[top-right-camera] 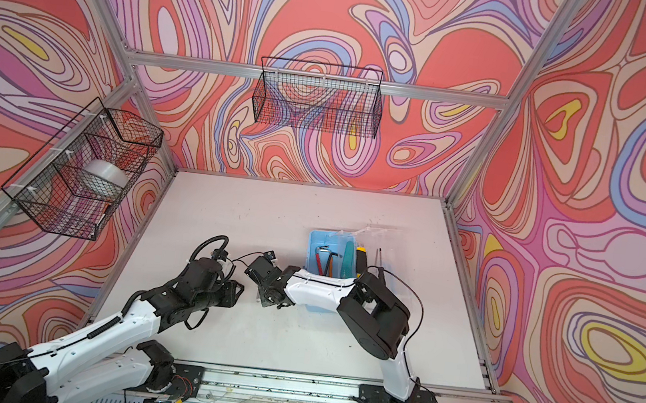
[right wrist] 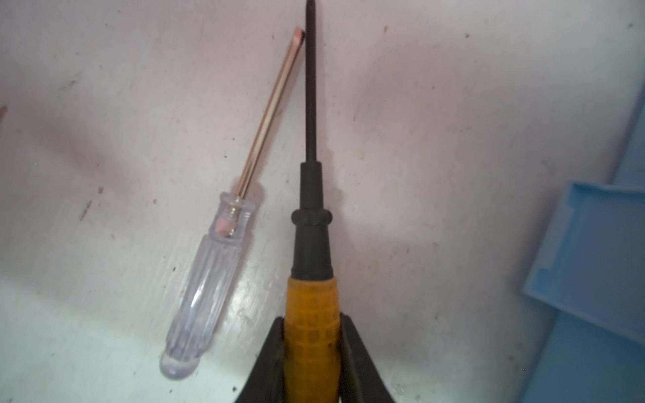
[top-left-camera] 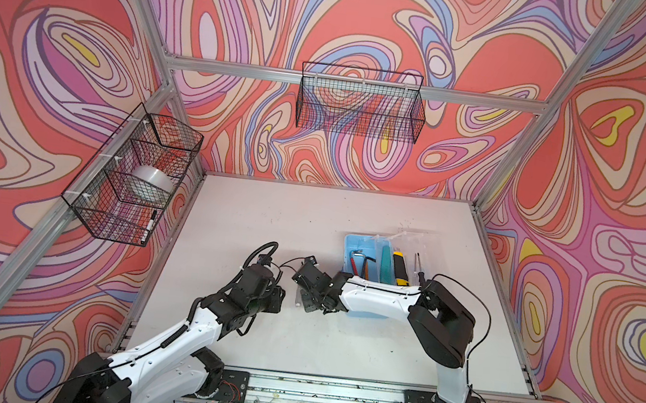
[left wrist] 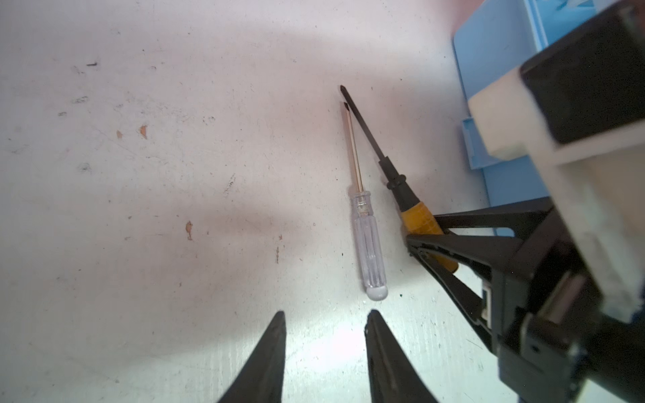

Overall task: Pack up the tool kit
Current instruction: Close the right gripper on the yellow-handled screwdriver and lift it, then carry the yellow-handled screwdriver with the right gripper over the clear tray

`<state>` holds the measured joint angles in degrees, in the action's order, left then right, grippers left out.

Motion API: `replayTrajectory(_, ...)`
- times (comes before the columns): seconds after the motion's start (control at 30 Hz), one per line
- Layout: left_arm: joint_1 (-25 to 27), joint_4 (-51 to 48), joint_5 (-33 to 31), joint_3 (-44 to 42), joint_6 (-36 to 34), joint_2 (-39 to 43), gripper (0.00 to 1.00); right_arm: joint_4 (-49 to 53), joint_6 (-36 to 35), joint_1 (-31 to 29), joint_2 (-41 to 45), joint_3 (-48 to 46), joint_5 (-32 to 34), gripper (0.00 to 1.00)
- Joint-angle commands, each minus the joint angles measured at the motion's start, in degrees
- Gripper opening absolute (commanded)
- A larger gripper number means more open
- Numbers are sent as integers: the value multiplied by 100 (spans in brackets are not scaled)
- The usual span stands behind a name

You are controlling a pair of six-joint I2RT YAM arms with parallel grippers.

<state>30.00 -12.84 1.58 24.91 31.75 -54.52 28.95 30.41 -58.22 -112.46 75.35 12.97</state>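
my right jaws pinch yellow screwdriver point(right wrist: 310, 300) handle | my left jaws spread, near clear screwdriver point(left wrist: 370, 251) | both side by side on tabletop point(left wrist: 174, 157)

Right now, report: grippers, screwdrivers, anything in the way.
Right gripper shut on yellow screwdriver. Left gripper open, empty. Clear screwdriver alongside, tips nearly touching.

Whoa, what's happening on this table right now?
Two robot arms are packing a tool kit. The right end effector grips a yellow-handled screwdriver down at the table, right beside a clear-handled screwdriver. The left end effector hovers open and empty near them. The blue box sits open close by, already holding hex keys and a knife.
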Motion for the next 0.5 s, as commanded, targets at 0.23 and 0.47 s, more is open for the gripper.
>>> replayTrajectory(0.23, -16, 174, 68, 77, 14, -133, 39, 1162, -321, 411, 2400, -313, 664, 0)
replayTrajectory(0.47, -20, 334, 105, -21, 54, -226, 39, 2152, -670, 1761, 4374, -922, 1311, 0)
